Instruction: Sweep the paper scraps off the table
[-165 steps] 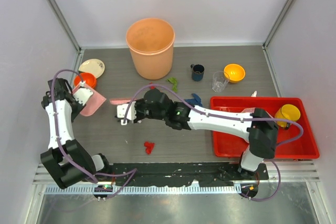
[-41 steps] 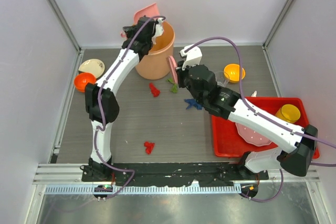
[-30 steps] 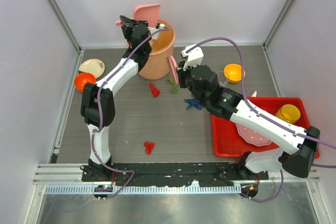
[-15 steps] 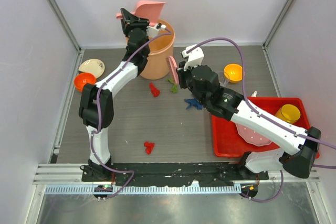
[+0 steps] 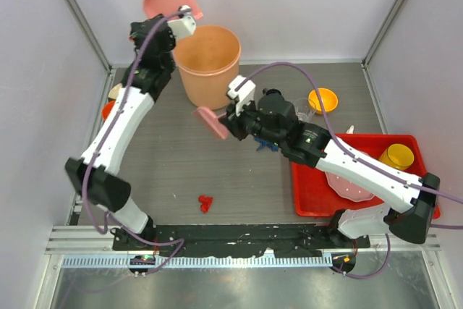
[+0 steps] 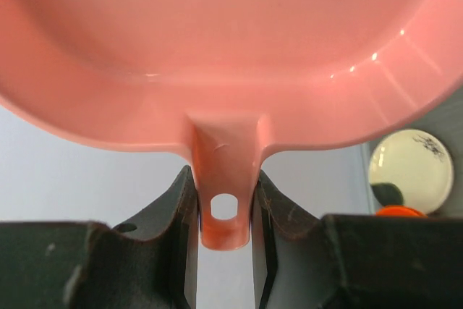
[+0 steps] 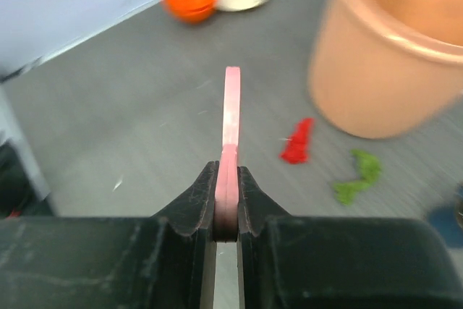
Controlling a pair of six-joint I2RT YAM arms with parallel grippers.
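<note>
Here the right gripper (image 7: 227, 192) pinches a thin pink plastic sweeper blade (image 7: 231, 110) edge-on, probably poised to push the crumpled paper scraps (image 7: 296, 141) lying on the grey wood-grain table (image 7: 123, 150) beside the tall orange plastic bin (image 7: 391, 63). The left gripper (image 6: 225, 204) clamps the handle of the glossy pink dustpan (image 6: 217, 34), held high.

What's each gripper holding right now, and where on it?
Left gripper clamps the dustpan by its short handle, at the hang hole. Right gripper pinches a thin flat pink sweeper at its near end, seen edge-on.
</note>
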